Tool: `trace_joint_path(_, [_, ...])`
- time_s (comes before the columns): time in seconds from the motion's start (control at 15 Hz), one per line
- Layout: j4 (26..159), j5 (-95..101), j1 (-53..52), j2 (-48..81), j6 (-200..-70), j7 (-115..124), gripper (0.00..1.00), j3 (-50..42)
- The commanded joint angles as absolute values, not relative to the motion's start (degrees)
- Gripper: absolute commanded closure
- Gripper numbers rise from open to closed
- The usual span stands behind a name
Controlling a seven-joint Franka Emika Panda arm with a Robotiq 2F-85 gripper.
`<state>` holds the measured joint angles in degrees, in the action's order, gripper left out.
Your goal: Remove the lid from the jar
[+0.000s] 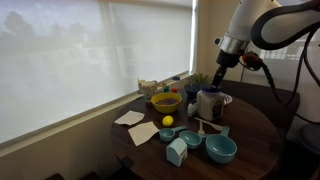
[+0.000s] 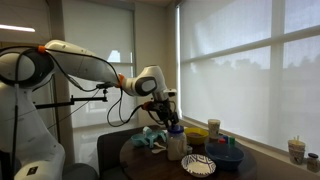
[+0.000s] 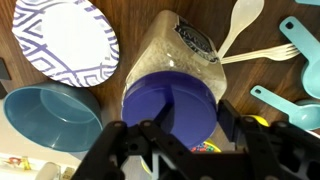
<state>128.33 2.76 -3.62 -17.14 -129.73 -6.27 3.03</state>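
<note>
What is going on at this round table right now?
The Franka arm's gripper hangs open over the cream jar, with one finger over the middle of the dark-blue lid and the other at its edge. The lid is still on the jar. A patterned plate and a teal bowl lie beside the jar.

Lid [image 3: 168, 100] dark blue, against black pincer [image 3: 172, 135]. Jar [image 3: 165, 50] cream, speckled. Plate [image 3: 65, 38] beyond pincer: white, blue geometric lines. Bowl [image 3: 48, 115] beside pincer: teal-blue.
</note>
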Motion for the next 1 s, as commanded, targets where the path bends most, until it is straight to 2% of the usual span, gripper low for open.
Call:
trace_joint_path(0.0, [129.18, 2.45, -3.97, -16.64, -131.71, -6.97, 0.83, 2.71])
trace_joint_path(0.13, [129.16, 2.26, -4.2, -16.77, -131.86, -7.04, 0.97, 2.76])
trace_joint_path(0.2, [129.1, 2.35, -4.29, -16.87, -131.94, -7.03, 0.99, 2.83])
trace_joint_path(0.8, [128.23, 3.7, -4.35, -18.28, -133.23, -6.85, 0.98, 3.5])
trace_joint_path(0.87, [128.1, 4.86, -3.85, -18.43, -133.03, -5.86, 0.71, 3.82])
trace_joint_path(0.93, [127.96, 5.54, -3.44, -18.72, -132.7, -5.25, 0.7, 3.82])
